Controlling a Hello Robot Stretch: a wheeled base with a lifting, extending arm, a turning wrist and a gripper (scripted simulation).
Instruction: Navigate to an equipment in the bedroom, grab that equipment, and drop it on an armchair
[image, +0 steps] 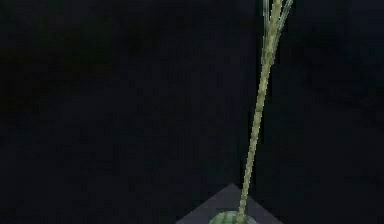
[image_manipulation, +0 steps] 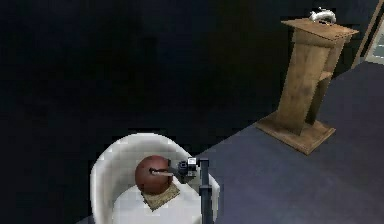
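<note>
Fingers: apart or together cannot be told, nor whether they hold anything | reddish-brown ball: at the fingers, above white armchair seat, near left | handling: likely light, smooth, rolls; grip across its middle.

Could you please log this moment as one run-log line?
place: white rounded armchair | gripper at reddish-brown ball | held: cannot tell

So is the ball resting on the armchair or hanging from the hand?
Cannot tell. The reddish-brown ball shows at the far end of the hand, against the seat of the white armchair; contact with the seat isn't visible.
</note>
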